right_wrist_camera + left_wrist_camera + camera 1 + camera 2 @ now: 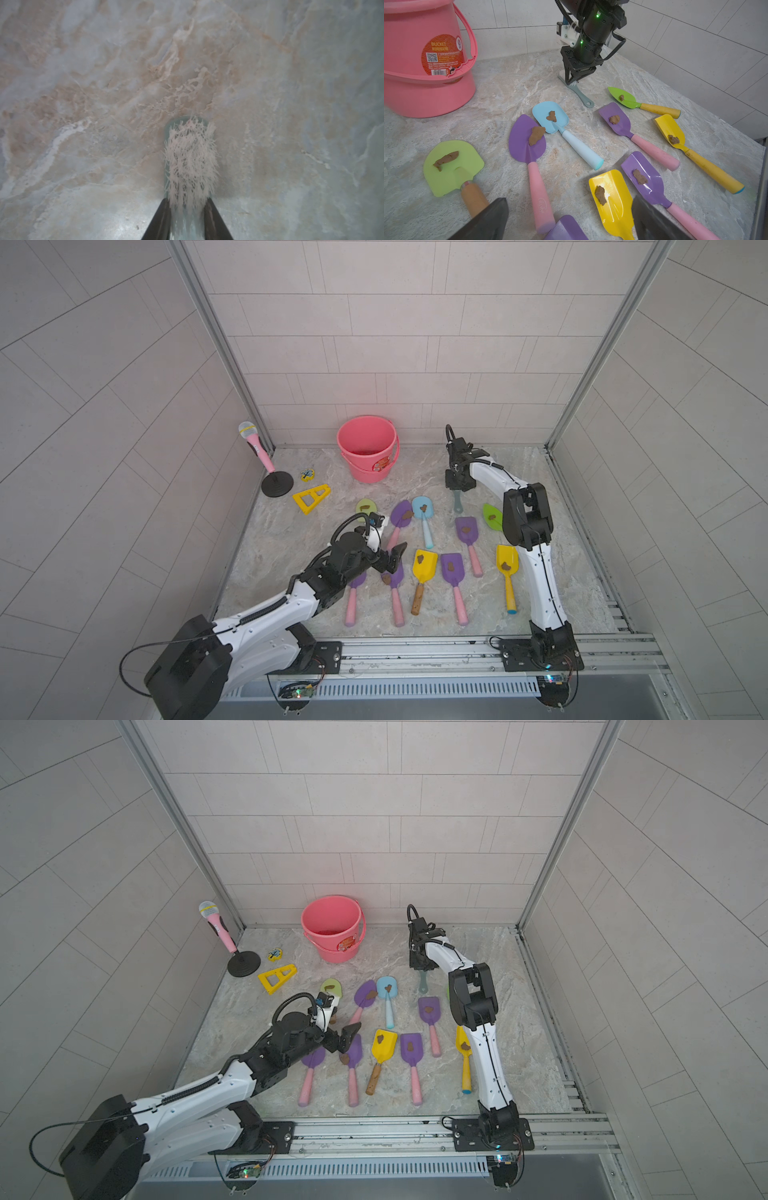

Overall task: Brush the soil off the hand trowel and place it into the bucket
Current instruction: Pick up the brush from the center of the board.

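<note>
Grey-green brush [579, 95], clenched by the right jaws at its bristles, could be tipped or dropped when lifted, its handle overhanging; the left jaws are spread wide.

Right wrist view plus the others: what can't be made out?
- Brush handle: right wrist view, cut off by the bottom edge between the fingers of the right claw.
- Bucket bottom: both top views, shadowed; contents unclear.
- Leftmost purple trowel blade: top views, left arm covers it; clean or not, unknown.
- Small yellow item: top views only, too small to identify.
</note>
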Available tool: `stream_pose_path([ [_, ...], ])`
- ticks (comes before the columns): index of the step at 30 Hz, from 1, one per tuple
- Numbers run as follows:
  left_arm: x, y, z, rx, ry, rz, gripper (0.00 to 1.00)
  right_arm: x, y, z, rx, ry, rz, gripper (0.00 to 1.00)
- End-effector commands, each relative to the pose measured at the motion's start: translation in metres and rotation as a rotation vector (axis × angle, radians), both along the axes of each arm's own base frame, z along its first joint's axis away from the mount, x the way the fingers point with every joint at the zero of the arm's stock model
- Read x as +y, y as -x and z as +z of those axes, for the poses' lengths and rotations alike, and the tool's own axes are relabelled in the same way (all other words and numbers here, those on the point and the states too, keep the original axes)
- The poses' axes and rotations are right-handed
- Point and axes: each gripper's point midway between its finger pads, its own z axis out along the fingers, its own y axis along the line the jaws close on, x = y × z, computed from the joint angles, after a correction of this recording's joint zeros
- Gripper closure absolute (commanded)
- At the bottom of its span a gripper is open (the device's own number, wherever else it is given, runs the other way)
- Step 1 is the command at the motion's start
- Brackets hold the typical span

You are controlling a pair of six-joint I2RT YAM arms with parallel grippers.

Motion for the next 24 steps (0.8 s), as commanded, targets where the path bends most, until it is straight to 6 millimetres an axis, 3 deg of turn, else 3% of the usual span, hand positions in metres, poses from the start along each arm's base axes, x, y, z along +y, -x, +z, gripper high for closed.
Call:
stream_pose_path([
  [1,0.000,-0.003,0.004,-0.009,0.007,0.010,0.00,-0.001,0.008,-0.021,0.056,0.002,-0.003,0.75],
  [6,0.000,-0.003,0.003,-0.008,0.003,0.014,0.00,-0.003,0.005,-0.013,0.039,0.005,-0.004,0.97],
  [10,0.001,-0.005,0.002,-0.004,0.000,0.023,0.00,0.002,0.000,0.013,-0.025,-0.007,0.024,1.00],
  [13,0.003,-0.009,0.001,0.009,0.004,0.054,0.00,0.007,-0.002,0.050,-0.120,-0.004,0.045,1.00],
  [16,0.015,-0.023,0.010,0.054,0.067,0.198,0.00,0.018,0.002,0.098,-0.275,-0.021,0.080,1.00],
  [20,0.022,-0.039,0.049,0.177,0.240,0.369,0.00,0.041,0.023,0.165,-0.459,-0.004,0.167,1.00],
  [24,0.020,-0.047,0.092,0.290,0.320,0.422,0.00,0.062,0.061,0.213,-0.571,-0.040,0.235,1.00],
])
